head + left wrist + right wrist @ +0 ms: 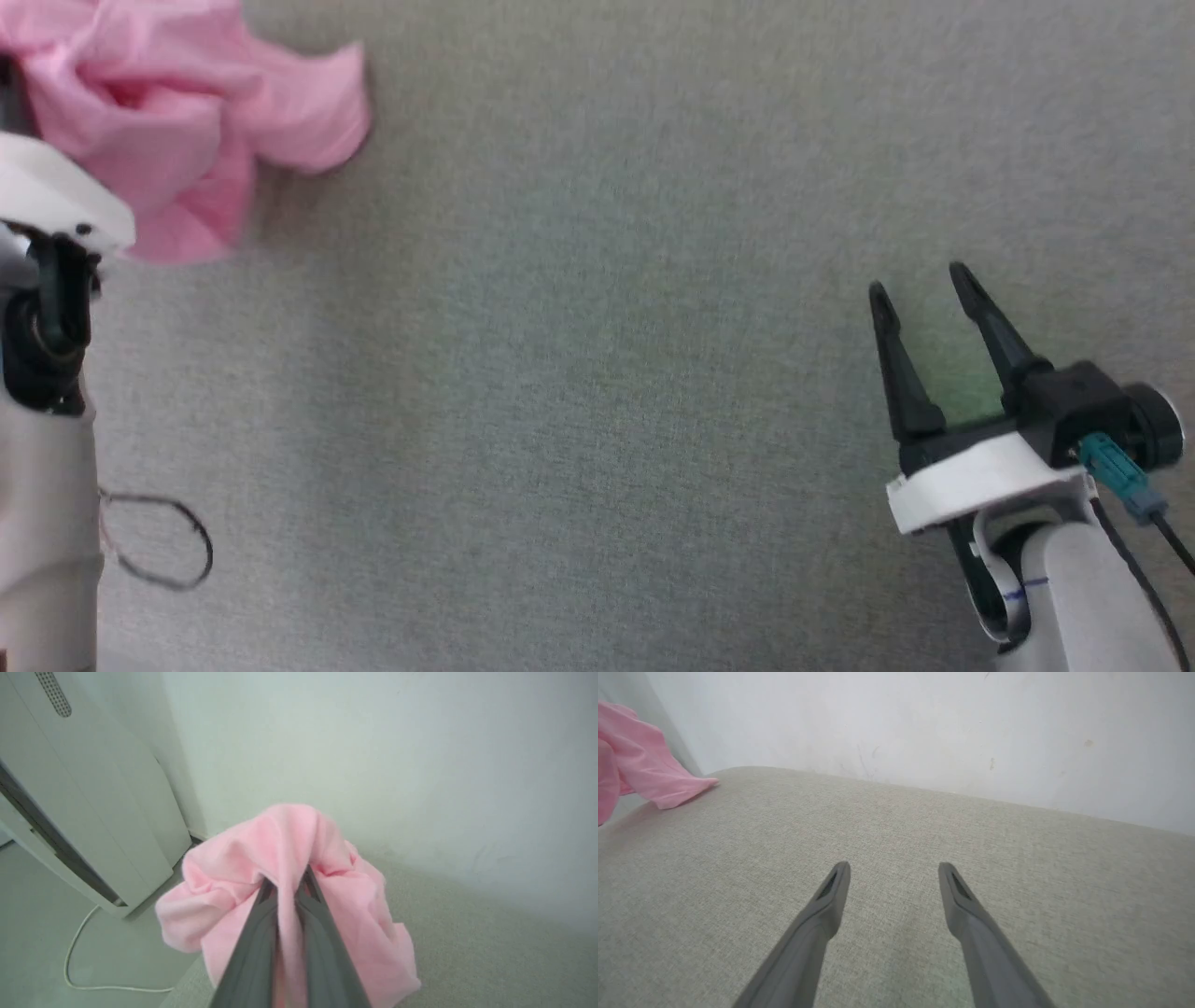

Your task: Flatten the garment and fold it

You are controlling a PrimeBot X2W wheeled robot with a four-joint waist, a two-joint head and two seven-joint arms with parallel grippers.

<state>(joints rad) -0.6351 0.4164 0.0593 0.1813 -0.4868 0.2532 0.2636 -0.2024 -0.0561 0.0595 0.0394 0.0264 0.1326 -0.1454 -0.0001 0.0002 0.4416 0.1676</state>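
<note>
The garment [177, 121] is a crumpled light-pink bundle at the head view's top left, above the grey cloth surface [579, 373]. In the left wrist view my left gripper [287, 882] is shut on a fold of the garment [233, 868], and the pink cloth drapes over both fingers. The left arm's white wrist shows at the head view's left edge; its fingertips are hidden there. My right gripper [920, 285] stands open at the lower right, far from the cloth, with nothing between its fingers [833, 886]. A pink corner of the garment [649, 774] shows at the right wrist view's upper left.
A pale wall [924, 728] runs along the far edge of the surface. Left of the surface, a white appliance [79, 802] stands on the floor with a white cable [74, 956] beside it. A thin dark wire loop [168, 546] hangs by my left arm.
</note>
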